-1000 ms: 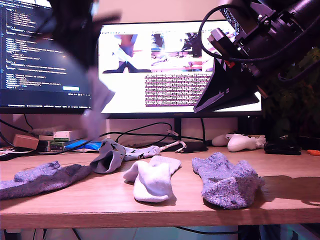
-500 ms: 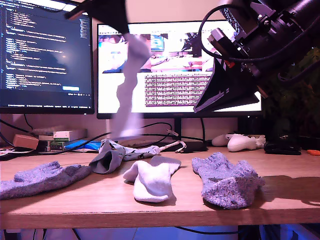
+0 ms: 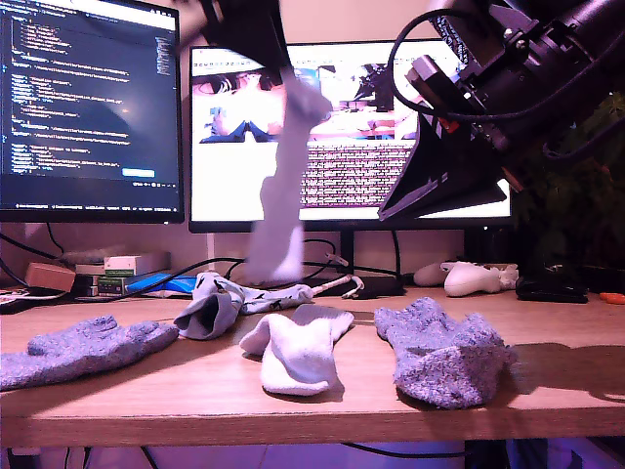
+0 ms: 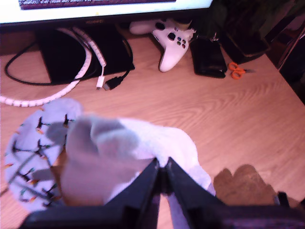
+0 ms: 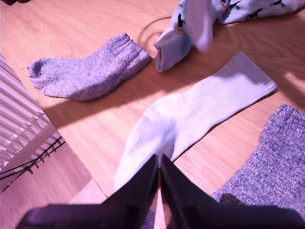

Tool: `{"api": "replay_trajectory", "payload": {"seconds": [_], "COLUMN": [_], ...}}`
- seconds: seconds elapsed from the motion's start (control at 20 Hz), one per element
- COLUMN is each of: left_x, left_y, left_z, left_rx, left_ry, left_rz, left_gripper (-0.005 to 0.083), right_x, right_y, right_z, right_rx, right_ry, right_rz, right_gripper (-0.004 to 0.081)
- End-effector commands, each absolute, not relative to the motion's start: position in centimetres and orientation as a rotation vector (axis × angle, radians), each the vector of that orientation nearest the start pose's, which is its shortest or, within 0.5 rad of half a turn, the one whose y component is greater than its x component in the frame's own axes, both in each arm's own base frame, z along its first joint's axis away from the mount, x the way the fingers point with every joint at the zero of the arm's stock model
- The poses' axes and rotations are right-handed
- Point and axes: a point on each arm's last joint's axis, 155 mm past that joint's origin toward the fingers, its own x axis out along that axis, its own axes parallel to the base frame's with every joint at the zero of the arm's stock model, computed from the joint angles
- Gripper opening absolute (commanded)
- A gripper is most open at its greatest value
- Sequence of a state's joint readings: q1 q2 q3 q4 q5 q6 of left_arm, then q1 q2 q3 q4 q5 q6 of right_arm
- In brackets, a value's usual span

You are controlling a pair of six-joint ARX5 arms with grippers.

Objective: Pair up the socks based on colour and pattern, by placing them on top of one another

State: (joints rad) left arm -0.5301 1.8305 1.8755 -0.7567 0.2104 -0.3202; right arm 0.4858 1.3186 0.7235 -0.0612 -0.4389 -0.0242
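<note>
My first gripper (image 4: 162,172) is shut on a plain white sock (image 3: 283,186), which hangs high in front of the monitors, above the table. In the exterior view this gripper (image 3: 276,61) is at the top. Below on the table lie a light blue printed sock (image 3: 229,298), a second white sock (image 3: 293,354), a fuzzy grey sock (image 3: 83,350) at the exterior view's left and another grey sock (image 3: 444,362) towards its right. My second gripper (image 5: 158,163) is shut with nothing in it, hovering over the lying white sock (image 5: 190,114) and showing as a dark wedge (image 3: 388,210).
Two monitors (image 3: 352,137) stand behind the socks. Cables (image 4: 71,52), a white game controller (image 4: 172,45), a black case (image 4: 208,57) and orange scissors (image 4: 237,70) lie at the back. Small boxes (image 3: 117,266) sit at the exterior view's left.
The first gripper has carried the hanging white sock towards the exterior view's right, from above the left grey sock to above the blue and white socks. The second arm has not moved.
</note>
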Motion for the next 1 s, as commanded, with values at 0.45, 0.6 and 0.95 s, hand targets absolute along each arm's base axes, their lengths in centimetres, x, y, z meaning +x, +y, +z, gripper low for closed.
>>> {"api": "replay_trajectory", "payload": {"seconds": [0.45,0.6,0.95], "left_x": [45.3,44.6,38.5], "left_y": [-33.1,-33.2,-29.3], "left_z": [24.5,24.0,17.1], "left_rx": [-0.249,-0.250,-0.148], "left_ry": [0.796,0.832,1.205], "left_rz": [-0.661,-0.675,-0.560], "left_gripper": [-0.0022,-0.0022,-0.0022], "right_x": [29.4,29.4,29.5], "right_y": [24.0,24.0,23.8], "right_z": [12.1,12.1,12.1], "right_rx": [-0.065,-0.065,-0.064], "right_ry": [0.692,0.692,0.691], "right_rz": [0.894,0.894,0.888], "right_gripper": [-0.0011,-0.0011,-0.0011]}}
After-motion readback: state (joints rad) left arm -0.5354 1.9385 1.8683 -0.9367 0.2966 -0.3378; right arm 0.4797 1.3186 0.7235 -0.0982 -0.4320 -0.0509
